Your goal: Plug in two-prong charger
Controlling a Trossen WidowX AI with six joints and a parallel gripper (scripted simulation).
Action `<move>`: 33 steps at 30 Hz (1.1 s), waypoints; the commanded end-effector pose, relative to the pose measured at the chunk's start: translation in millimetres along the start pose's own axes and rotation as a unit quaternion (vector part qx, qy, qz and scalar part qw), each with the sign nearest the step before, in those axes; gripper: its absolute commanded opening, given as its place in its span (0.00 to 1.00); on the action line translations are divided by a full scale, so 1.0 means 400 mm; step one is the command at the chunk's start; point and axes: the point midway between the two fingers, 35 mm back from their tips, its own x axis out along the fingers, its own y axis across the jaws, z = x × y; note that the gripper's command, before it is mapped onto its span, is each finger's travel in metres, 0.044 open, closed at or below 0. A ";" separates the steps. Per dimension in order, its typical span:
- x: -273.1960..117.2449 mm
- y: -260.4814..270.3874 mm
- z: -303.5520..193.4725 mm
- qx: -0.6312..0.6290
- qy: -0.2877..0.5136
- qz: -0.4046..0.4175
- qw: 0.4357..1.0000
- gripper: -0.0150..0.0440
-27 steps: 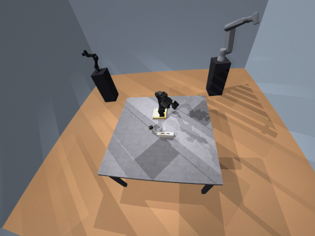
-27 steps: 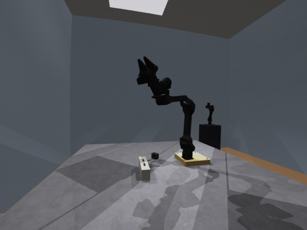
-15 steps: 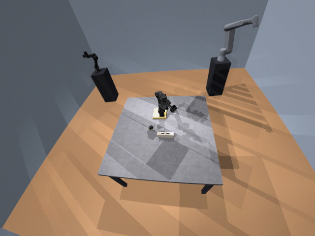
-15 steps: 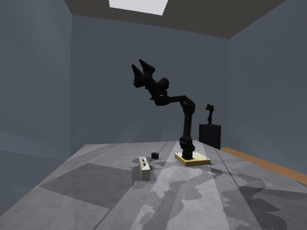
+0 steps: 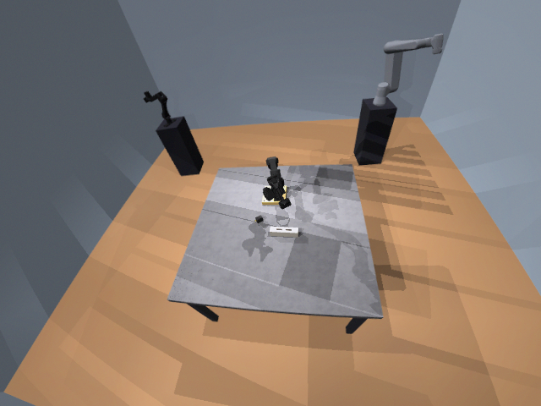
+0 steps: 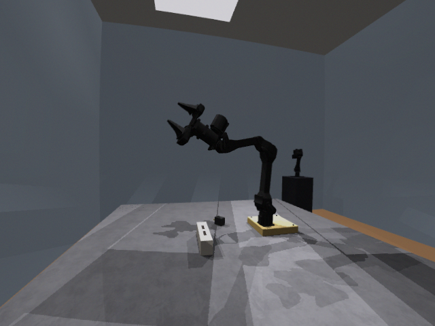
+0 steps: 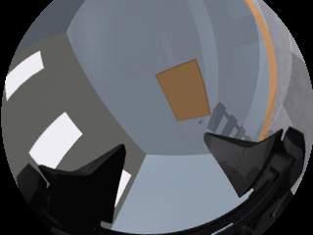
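The small black charger (image 5: 259, 218) (image 6: 219, 220) lies on the grey table, near the left end of the power strip in the top view. A small yellowish bit shows at its side; the prongs are too small to make out. The white power strip (image 5: 284, 233) (image 6: 206, 247) lies with two dark outlets facing up. The gripper (image 5: 275, 198) (image 6: 172, 111) (image 7: 164, 139) is open and empty, high above the table. Its fingers spread wide and point away from the arm's base, slightly upward. The wrist view shows neither charger nor strip.
The arm stands on a yellow base plate (image 5: 271, 202) (image 6: 280, 229) behind the strip and charger on the table (image 5: 226, 262) (image 6: 147, 280). Beyond the table, a black arm (image 5: 164, 105) and a grey arm (image 5: 393, 65) stand on dark pedestals.
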 end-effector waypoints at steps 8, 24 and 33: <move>-0.053 -0.170 0.194 -0.132 -0.084 -0.160 0.975 1.00; -0.244 -0.348 0.438 -0.259 -0.143 -0.393 0.871 1.00; -0.404 -0.412 0.547 -0.295 -0.147 -0.521 0.788 1.00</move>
